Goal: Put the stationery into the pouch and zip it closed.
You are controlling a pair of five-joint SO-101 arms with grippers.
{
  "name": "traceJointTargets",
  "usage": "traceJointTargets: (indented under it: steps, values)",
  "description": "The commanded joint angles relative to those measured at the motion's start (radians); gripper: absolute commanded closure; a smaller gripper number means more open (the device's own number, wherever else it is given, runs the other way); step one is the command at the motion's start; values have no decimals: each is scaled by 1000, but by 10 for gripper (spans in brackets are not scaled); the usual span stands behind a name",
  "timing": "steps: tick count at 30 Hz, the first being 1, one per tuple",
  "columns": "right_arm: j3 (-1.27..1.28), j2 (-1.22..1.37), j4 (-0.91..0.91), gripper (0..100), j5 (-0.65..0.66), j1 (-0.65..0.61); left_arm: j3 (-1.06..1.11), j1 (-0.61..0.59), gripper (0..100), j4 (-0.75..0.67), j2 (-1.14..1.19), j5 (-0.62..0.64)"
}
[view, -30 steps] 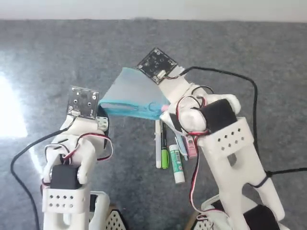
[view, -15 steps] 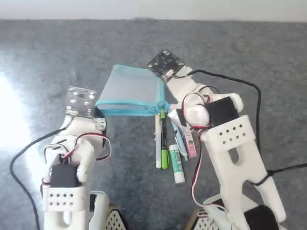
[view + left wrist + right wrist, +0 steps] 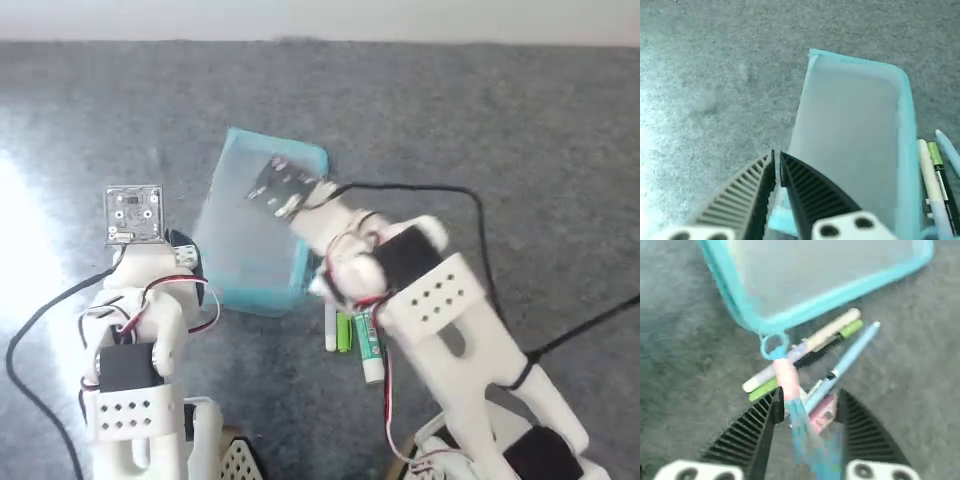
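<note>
White plastic housings of the left arm (image 3: 130, 345) and right arm (image 3: 445, 310) stand nearest, side by side at the table's front. Just beyond them the stationery (image 3: 345, 335) lies loose on the grey table (image 3: 520, 130): a white pen (image 3: 330, 335), a green marker (image 3: 343, 333), a glue stick (image 3: 369, 352) and, in the right wrist view, a pale blue pen (image 3: 850, 357) and a pink eraser (image 3: 824, 416), none yet inside the pouch (image 3: 240, 245). The right gripper (image 3: 809, 395) hangs over this cluster with its jaws partly open. The zip's tassel (image 3: 788, 377), attached to a teal ring (image 3: 773, 346), runs between them unpinched, as they open to let it go after turning the pouch. The left gripper (image 3: 777, 156) sits at the pouch's near corner, jaws drawn together to a hairline gap. Whether they nip the trim cannot be told, though the position would suit steadying the pouch. Farthest lies the translucent, teal-edged pouch itself, flat on the table, its zip corner just beside the pens. Loading appears not yet begun.
</note>
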Motion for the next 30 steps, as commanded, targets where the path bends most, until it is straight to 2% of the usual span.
traceJointTargets:
  steps: [1,3,7,12,15,17,19,25,30]
  values:
    - [-11,-51,-2,719,-20,-77,28,-5,988,-71,-6,32]
    - [-18,-71,1,725,-21,-87,50,-5,988,-89,-6,41]
    - [-8,-148,4,734,-21,-65,54,-26,986,-91,-14,-17]
    - [172,-197,-107,734,-60,-91,28,-221,849,-40,-5,-97]
    - [359,-191,-297,733,-61,-94,-41,-396,860,9,-2,-109]
    - [448,-191,-406,734,-43,-94,-119,-473,871,37,31,-144]
    - [468,-185,-441,734,-51,-94,-214,-488,869,81,110,-180]
    - [454,-105,-524,732,-147,-96,-591,-537,827,195,522,-201]
    - [460,8,-651,731,-190,-206,-1038,-569,804,414,902,-201]
